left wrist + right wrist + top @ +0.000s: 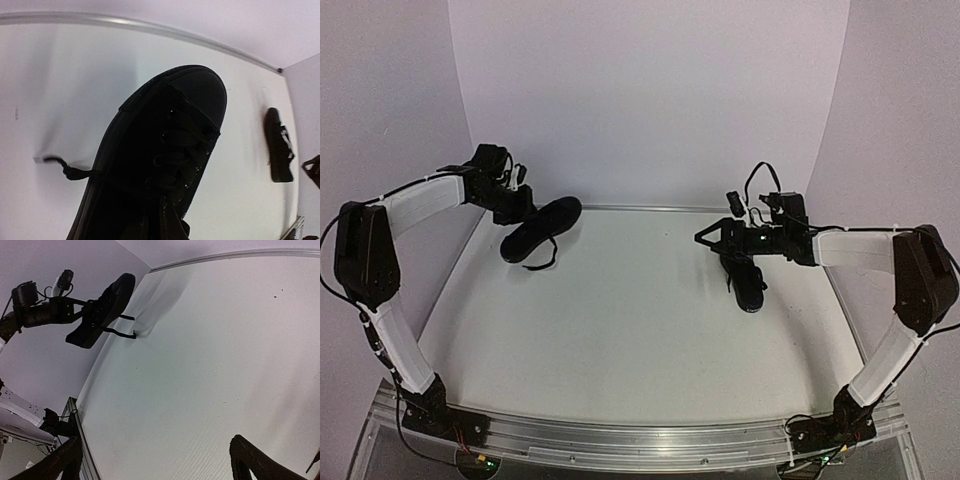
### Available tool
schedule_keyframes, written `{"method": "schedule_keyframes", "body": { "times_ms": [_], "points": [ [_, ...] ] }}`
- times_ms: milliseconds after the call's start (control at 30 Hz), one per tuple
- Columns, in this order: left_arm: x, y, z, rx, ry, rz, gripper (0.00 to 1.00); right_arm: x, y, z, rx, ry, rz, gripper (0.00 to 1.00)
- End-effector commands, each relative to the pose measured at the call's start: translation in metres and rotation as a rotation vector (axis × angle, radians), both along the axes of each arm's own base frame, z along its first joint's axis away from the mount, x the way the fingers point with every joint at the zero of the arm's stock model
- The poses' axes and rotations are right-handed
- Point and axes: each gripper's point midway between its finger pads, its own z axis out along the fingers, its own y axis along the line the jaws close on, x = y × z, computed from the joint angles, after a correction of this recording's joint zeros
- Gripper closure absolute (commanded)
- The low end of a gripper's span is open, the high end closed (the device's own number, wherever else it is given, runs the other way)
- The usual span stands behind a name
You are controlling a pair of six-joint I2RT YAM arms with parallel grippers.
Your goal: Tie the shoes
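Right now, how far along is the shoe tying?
Done: no bow visible on either shoe. In hand: left gripper shut on the left shoe, lifted, its lace hanging loose to the table. Left: right gripper open and empty; right shoe lies on the table; both knots remain.

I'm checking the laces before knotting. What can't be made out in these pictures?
How the left claw grips: left wrist view, lost in the dark left shoe, heel cut off by the bottom edge.
Laces of the right shoe: top view, partly under the right claw; left wrist view, too small.
Right wrist view: that shoe is out of frame.
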Motion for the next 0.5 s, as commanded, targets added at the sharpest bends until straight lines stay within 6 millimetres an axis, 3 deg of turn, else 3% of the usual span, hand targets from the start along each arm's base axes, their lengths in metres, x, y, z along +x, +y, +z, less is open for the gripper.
{"method": "schedule_keyframes", "body": {
  "times_ms": [0,67,167,300,367,467],
  "points": [
    [-0.02,-0.047,0.124,-0.272,-0.261,0.036,1.0,-0.011,-0.001,0.031,0.028,-0.091,0.014,0.02],
    [-0.037,-0.074,0.14,-0.327,-0.271,0.028,1.0,-0.015,-0.003,0.032,0.022,-0.095,0.011,0.02],
    [-0.057,-0.096,0.15,-0.378,-0.269,0.051,1.0,-0.019,-0.007,0.034,0.014,-0.101,0.0,0.02],
    [-0.083,-0.126,0.143,-0.441,-0.236,0.033,1.0,-0.026,-0.011,0.04,0.002,-0.124,-0.011,0.02],
    [-0.094,-0.132,0.134,-0.423,-0.226,0.035,1.0,-0.028,-0.013,0.043,-0.005,-0.134,-0.016,0.02],
    [-0.109,-0.12,0.124,-0.394,-0.237,0.084,1.0,-0.03,-0.016,0.043,-0.015,-0.136,-0.021,0.02]
  ]
}}
